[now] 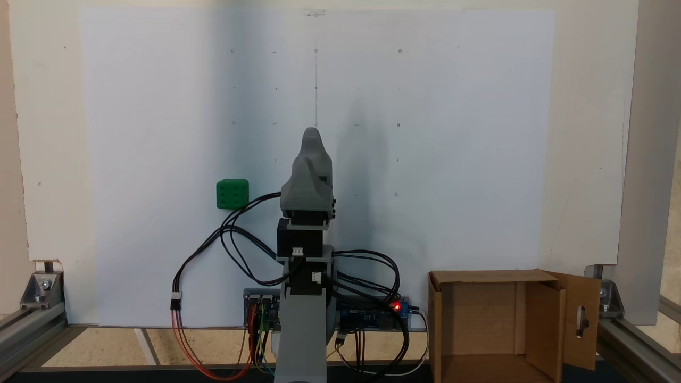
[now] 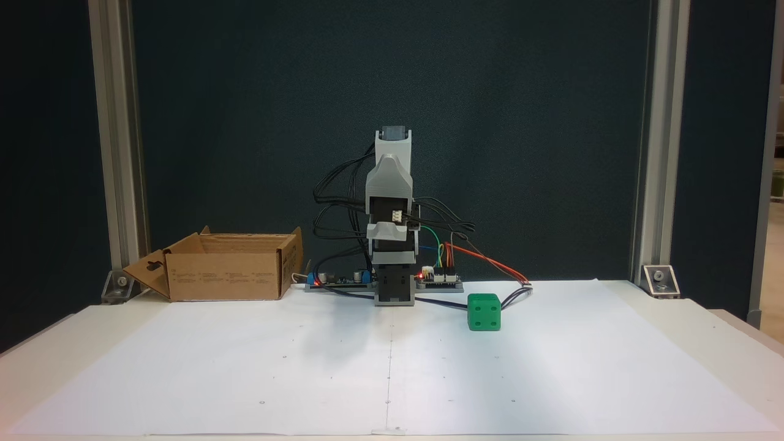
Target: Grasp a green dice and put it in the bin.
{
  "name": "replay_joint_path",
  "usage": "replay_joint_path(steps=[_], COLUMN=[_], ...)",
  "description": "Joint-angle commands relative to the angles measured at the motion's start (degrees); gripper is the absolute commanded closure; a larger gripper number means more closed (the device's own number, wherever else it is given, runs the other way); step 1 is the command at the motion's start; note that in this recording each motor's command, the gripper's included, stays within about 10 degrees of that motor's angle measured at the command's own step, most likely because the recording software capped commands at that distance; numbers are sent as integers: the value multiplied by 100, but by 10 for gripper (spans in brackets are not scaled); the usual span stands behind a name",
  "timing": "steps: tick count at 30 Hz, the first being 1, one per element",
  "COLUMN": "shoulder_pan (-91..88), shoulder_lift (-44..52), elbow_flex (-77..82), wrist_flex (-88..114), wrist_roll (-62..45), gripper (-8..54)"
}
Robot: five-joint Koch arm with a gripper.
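Observation:
The green dice (image 1: 232, 193) (image 2: 484, 312) rests on the white paper sheet, with the arm's black cables right against its edge. The bin (image 1: 487, 275) (image 2: 226, 278) is an open brown cardboard box beside the arm's base, with a slotted flap (image 1: 582, 319) folded outward. The grey arm is folded up over its base in the middle. My gripper (image 1: 311, 135) (image 2: 389, 168) sits on top of the fold, well apart from the dice, with nothing in it. Its jaws overlap in both fixed views, so no gap can be judged.
Black and coloured cables (image 1: 234, 234) loop out from the arm toward the dice's side. Circuit boards (image 1: 372, 314) (image 2: 343, 280) lie at the base. Aluminium frame posts (image 2: 116, 153) (image 2: 652, 153) and corner brackets stand at the table's edges. The white sheet (image 2: 392, 380) stretches ahead of the arm.

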Motion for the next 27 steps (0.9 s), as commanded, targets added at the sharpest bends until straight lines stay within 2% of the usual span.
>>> replay_joint_path(steps=[1, 27], shoulder_pan=[334, 255], shoulder_lift=[606, 606], elbow_flex=[272, 272], wrist_flex=[299, 176], wrist_roll=[308, 316], gripper=[10, 10])
